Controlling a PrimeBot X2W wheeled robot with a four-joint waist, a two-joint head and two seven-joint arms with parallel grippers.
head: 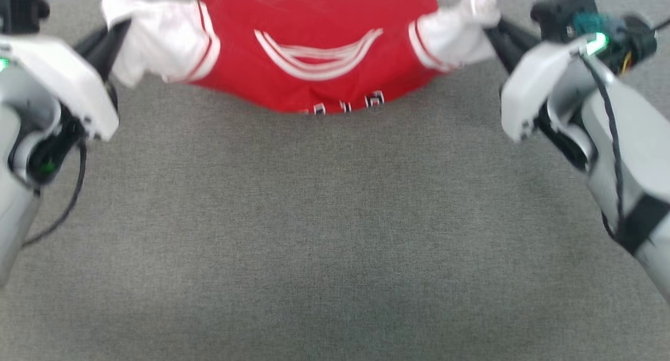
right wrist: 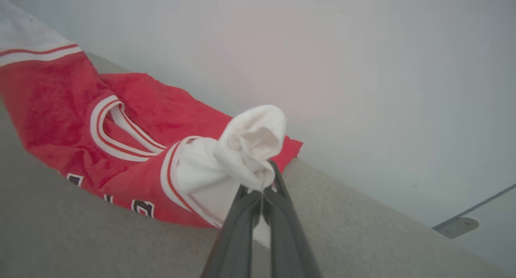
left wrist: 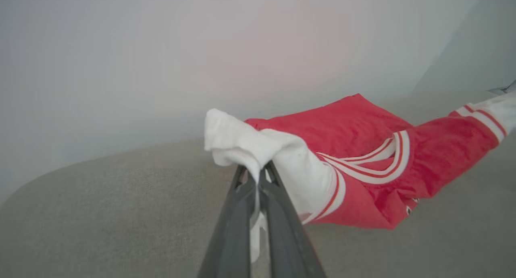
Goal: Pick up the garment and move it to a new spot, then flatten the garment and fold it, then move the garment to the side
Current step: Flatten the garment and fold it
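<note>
The grey fabric surface (head: 335,235) lies open nearside; at its far edge the red, white-sleeved jersey (head: 314,36) sags between left gripper (head: 123,29) and right gripper (head: 492,29), each clamping a sleeve.

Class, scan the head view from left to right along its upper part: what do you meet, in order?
left gripper, shut on a sleeve → white sleeve → red body of the garment with its striped collar → other white sleeve → right gripper, shut on that sleeve
</note>
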